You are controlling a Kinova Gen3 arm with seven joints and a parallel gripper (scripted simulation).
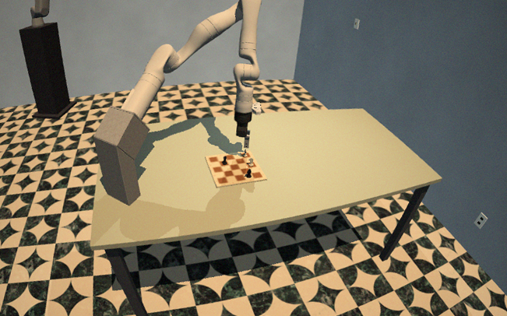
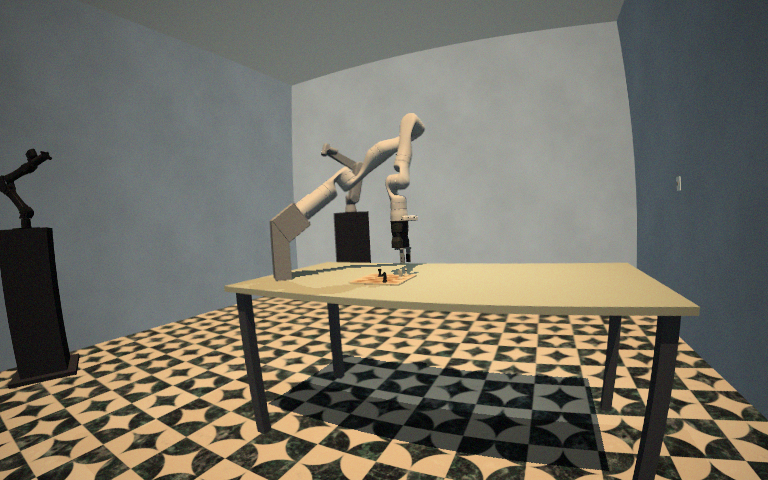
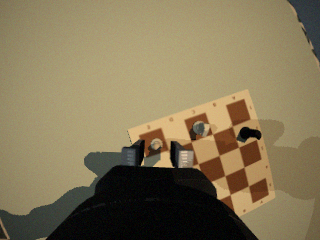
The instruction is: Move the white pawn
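From the top, the gripper (image 1: pixel 246 141) hangs over the white pawn (image 1: pixel 243 151) at the board's (image 1: pixel 234 172) far corner, from the side it sits low, and the wrist shows its jaws apart, holding nothing.

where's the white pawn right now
In the wrist view the white pawn stands at the board's far-left corner, directly below the open claw, framed by its fingers but not gripped.

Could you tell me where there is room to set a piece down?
Wide room on the table right of the board; its near-left squares are free too. The far edge is crowded: gripper, white pawn, another white piece.
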